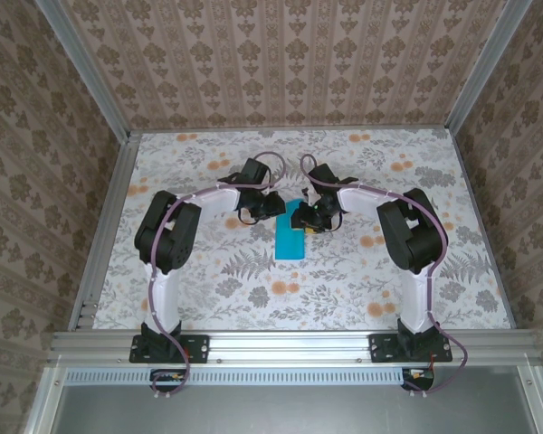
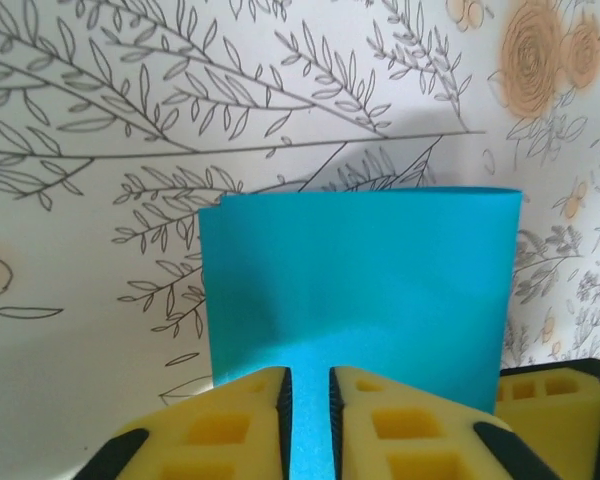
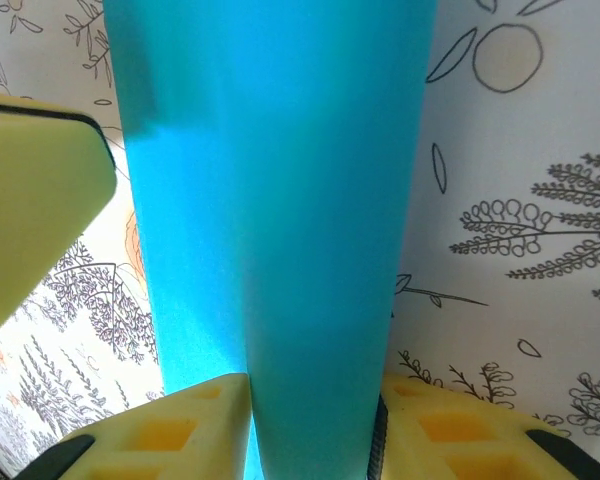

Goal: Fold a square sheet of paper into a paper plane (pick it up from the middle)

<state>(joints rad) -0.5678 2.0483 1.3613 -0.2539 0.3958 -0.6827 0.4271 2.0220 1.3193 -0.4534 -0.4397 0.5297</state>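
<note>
Now, left pincer: fingers a narrow slit apart at the bottom of the left wrist view. Blue shows through the slit. The sheet of paper lies flat under my tips and reaches up to mid-frame as a plain rectangle. I cannot tell whether my pads rest on it.

Right pincer: partly open at the bottom of the right wrist view. The sheet passes as a tall band between both fingers, fills the gap edge to edge, and runs off the top of the frame. Whether I press it or only straddle it, I cannot tell. A yellow finger of the left pincer sits at the left edge of that view, just beside the sheet's long side.

Top view: the sheet is at centre frame on the floral surface, long side pointing up-frame. Both pincers meet at its upper end, the left one at upper left, the right one at upper right. The lower end lies uncovered. Open surface lies on every side of the sheet, and the frame rail at the left is well apart from it.
</note>
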